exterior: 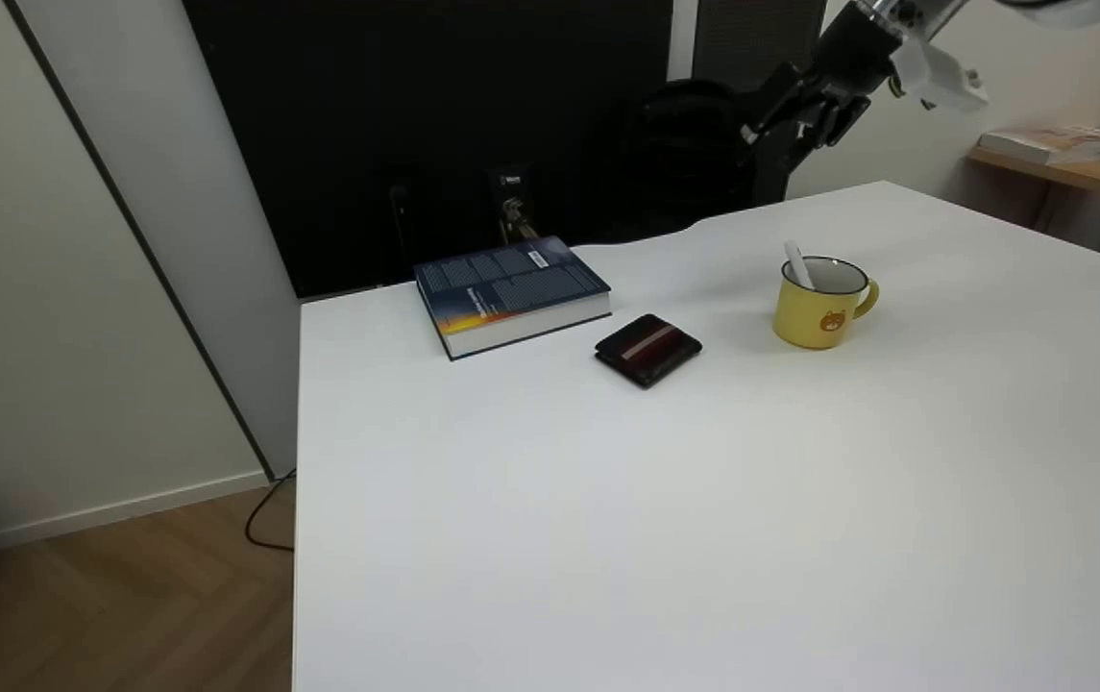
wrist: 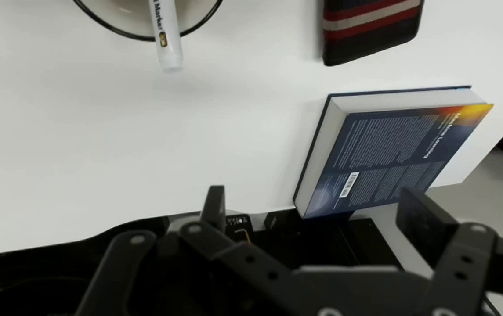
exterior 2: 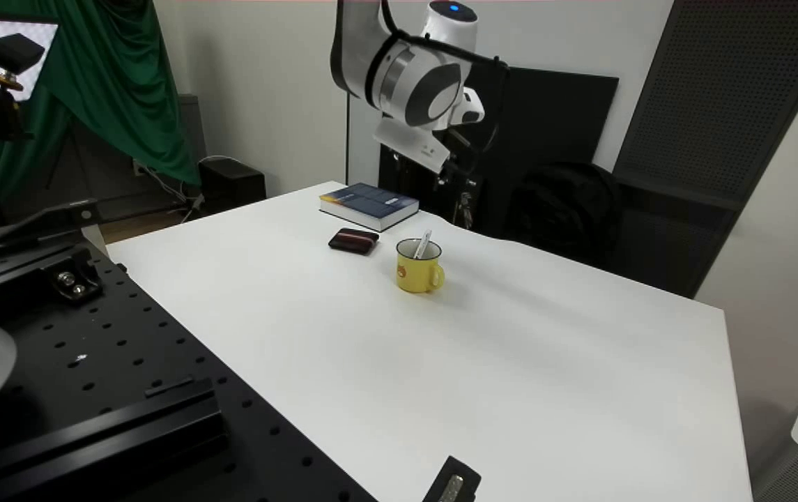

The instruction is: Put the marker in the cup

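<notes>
The yellow cup stands upright on the white table, with its side handle and dark rim showing; it is also in an exterior view. A white marker leans inside the cup with its upper end above the rim; it also shows in an exterior view. In the wrist view the marker, with "Marker" printed on it, sticks out over the rim of the cup, which is cut off at the top. My gripper is open and empty, raised beyond the table's far edge, apart from the cup.
A dark wallet with a striped band lies beside the cup. A thick blue book lies near the table edge, and in the wrist view the book appears behind the open fingers. A black panel stands behind the table.
</notes>
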